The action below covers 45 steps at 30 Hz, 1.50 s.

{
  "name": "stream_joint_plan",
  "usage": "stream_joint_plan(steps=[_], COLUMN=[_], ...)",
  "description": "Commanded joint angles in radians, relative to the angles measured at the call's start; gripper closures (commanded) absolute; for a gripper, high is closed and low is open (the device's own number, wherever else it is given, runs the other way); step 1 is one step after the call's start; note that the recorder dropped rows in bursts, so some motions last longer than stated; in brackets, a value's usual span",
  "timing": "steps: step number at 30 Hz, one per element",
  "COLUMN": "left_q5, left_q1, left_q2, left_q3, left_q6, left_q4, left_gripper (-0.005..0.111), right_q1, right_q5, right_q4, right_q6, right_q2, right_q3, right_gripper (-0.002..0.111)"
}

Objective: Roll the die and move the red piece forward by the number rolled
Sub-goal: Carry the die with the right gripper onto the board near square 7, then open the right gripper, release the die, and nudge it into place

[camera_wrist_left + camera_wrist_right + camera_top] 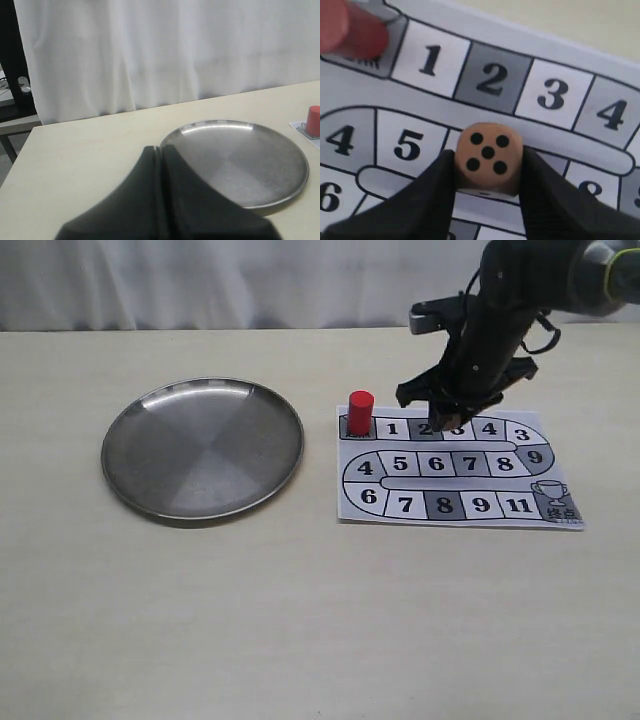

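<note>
The tan wooden die [488, 156] sits between the black fingers of my right gripper [487, 172], which is shut on it, with the five-pip face toward the camera. It hangs low over the paper game board [450, 472]; whether it touches the paper I cannot tell. In the exterior view the right gripper [447, 420] is over squares 2 and 3 and partly hides the die. The red piece [360, 412] stands upright on the start square, left of square 1, also visible as the red piece [350, 30] and the red piece [313, 120]. My left gripper [161, 150] is shut and holds nothing.
A round steel plate [203, 447] lies left of the board, with nothing in it; the same plate [240, 162] is at the lower right of the left wrist view. A white curtain runs behind the tan table. The right arm [510, 310] reaches in from the upper right.
</note>
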Motion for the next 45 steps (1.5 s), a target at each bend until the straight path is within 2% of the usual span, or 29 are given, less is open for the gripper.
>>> stream_joint_plan(steps=[1,4,10,12,14,16,24,25,26,31,32,37,45], left_q5=[-0.009,-0.009,-0.009,-0.009,-0.009,-0.009,-0.009,-0.009,-0.009,-0.009,-0.009,-0.009,-0.009], left_q1=[-0.002,-0.002,-0.002,-0.002,-0.002,-0.002,-0.002,-0.002,-0.002,-0.002,-0.002,-0.002,-0.002], left_q2=[-0.001,-0.001,-0.001,-0.001,-0.001,-0.001,-0.001,-0.001,-0.001,-0.001,-0.001,-0.001,-0.001], left_q3=[0.002,0.002,0.002,0.002,0.002,0.002,0.002,0.002,0.002,0.002,0.002,0.002,0.002], left_q6=[-0.001,-0.001,-0.001,-0.001,-0.001,-0.001,-0.001,-0.001,-0.001,-0.001,-0.001,-0.001,-0.001], left_q4=[0.000,0.000,0.000,0.000,0.000,0.000,0.000,0.000,0.000,0.000,0.000,0.000,0.000], left_gripper=[0.107,0.107,0.107,0.107,0.107,0.107,0.107,0.107,0.107,0.107,0.107,0.107,0.107], right_q1=[-0.005,0.009,0.058,0.067,0.069,0.066,0.066,0.064,0.062,0.061,0.061,0.025,-0.079], right_q5=[-0.029,-0.048,-0.117,-0.122,-0.126,-0.120,-0.102,-0.095,-0.089,-0.033,0.008,0.044,-0.278], right_q4=[-0.015,-0.037,-0.210,-0.225,-0.220,-0.220,-0.254,-0.257,-0.265,-0.358,-0.385,-0.363,-0.215], right_q6=[0.029,0.097,0.225,0.225,0.225,0.225,0.225,0.223,0.221,0.221,0.221,0.225,0.223], right_q2=[-0.006,-0.002,-0.002,-0.002,-0.004,-0.010,-0.131,-0.158,-0.179,-0.262,-0.276,-0.283,-0.283], right_q3=[0.052,0.056,0.056,0.056,0.049,0.039,0.030,0.030,0.030,0.030,0.030,0.073,0.390], right_gripper=[0.103,0.094,0.045,0.033,0.026,0.024,0.025,0.029,0.036,0.087,0.104,0.104,0.104])
